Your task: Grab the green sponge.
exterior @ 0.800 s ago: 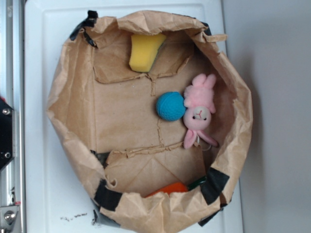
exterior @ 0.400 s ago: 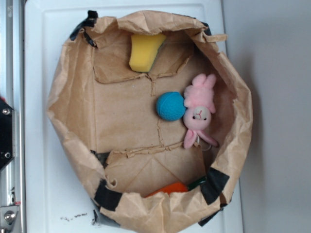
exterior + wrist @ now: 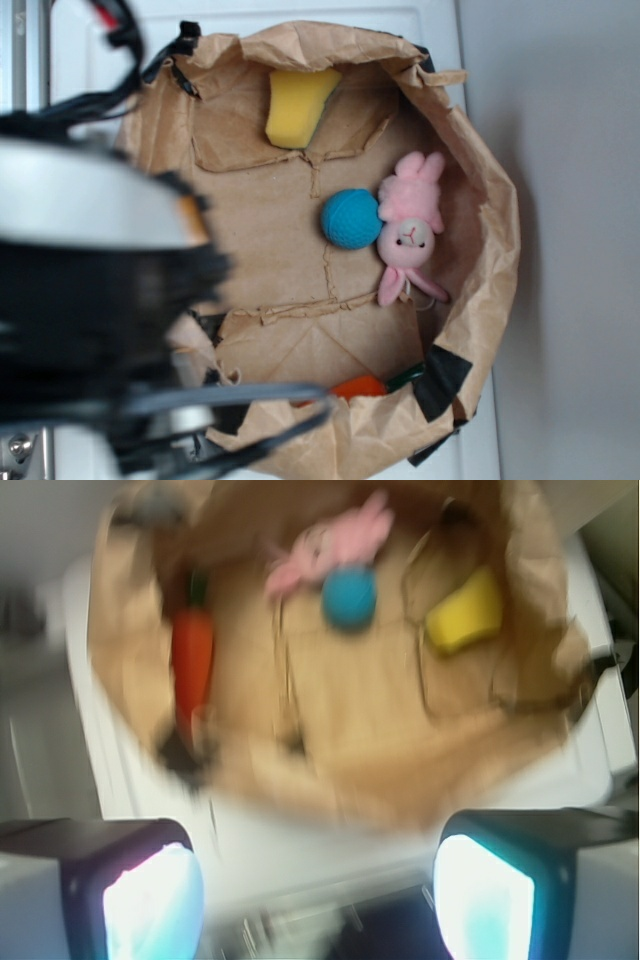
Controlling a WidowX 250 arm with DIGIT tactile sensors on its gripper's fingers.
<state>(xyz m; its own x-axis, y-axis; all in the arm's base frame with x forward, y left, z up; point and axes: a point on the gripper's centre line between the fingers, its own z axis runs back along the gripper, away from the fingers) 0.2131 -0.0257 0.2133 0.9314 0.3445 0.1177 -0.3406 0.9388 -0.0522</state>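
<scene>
Yellow foam marks the target: the green sponge (image 3: 298,105) leans against the inner wall of the brown paper bag (image 3: 480,270), at the far side of the bag floor from the orange carrot toy (image 3: 355,386), with only a thin grey-green edge showing. Since the earlier exterior pictures, the arm (image 3: 95,300) has swung into view over the bag's rim, blurred by motion; the bag contents have not shifted. This indicates the approach phase has started and no contact has been made. In the wrist view the gripper (image 3: 320,895) sits above and outside the bag, well apart from the sponge (image 3: 463,611), its jaws spread wide with nothing between them (both fingertips appear at the lower corners). The blue ball (image 3: 350,218) and pink bunny (image 3: 408,228) touch each other near the bag's centre, between the sponge and the carrot toy. The bag rests on a white bench (image 3: 75,100).
</scene>
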